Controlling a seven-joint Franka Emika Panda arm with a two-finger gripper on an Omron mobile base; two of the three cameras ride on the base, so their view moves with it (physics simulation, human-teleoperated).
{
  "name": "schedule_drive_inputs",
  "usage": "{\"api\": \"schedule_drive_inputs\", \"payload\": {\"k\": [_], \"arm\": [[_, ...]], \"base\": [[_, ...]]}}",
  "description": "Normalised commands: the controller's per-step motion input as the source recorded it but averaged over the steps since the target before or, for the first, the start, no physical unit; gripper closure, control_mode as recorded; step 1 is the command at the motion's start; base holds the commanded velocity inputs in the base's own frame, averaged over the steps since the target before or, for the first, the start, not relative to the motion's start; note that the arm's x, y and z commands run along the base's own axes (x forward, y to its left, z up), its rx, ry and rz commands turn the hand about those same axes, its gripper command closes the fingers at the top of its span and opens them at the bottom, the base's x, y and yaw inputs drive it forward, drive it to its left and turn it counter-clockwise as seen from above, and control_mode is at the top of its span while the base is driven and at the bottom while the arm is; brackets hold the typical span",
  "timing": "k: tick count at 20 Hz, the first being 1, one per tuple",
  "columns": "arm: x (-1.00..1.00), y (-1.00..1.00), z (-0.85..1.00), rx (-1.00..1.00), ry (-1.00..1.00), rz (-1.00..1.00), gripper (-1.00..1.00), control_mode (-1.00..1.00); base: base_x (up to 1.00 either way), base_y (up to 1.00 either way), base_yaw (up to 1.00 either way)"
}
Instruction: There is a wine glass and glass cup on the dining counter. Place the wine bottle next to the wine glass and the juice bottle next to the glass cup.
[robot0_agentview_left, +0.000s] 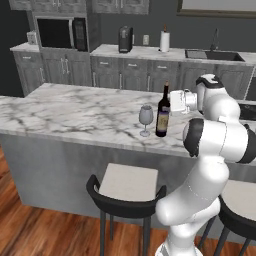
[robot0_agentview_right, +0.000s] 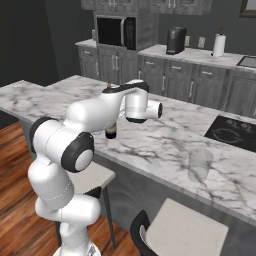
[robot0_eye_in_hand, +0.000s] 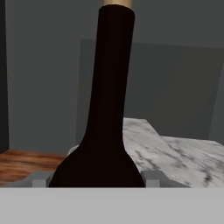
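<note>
The bench (robot0_agentview_left: 75, 115) is white marble with grey veins. The wine bottle (robot0_agentview_left: 163, 112) stands upright on it, the wine glass (robot0_agentview_left: 145, 118) just beside the bottle. The glass cup (robot0_agentview_right: 199, 165) stands well apart from the bottle.

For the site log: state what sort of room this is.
A home kitchen, rendered. A marble dining counter with stools stands before grey cabinets carrying a microwave, a coffee maker and a sink.
</note>
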Motion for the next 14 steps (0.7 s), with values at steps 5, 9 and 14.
{"api": "schedule_drive_inputs", "payload": {"k": [5,9,14], "arm": [[0.0,0.0,-0.37,0.0,-0.02,0.0,1.0,-1.0],[0.0,0.0,-0.37,0.0,0.0,0.0,1.0,-1.0],[-0.01,-0.02,-0.3,0.0,0.0,0.0,-1.0,-1.0]], "base": [[0.0,0.0,0.0],[0.0,0.0,0.0],[0.0,0.0,0.0]]}}
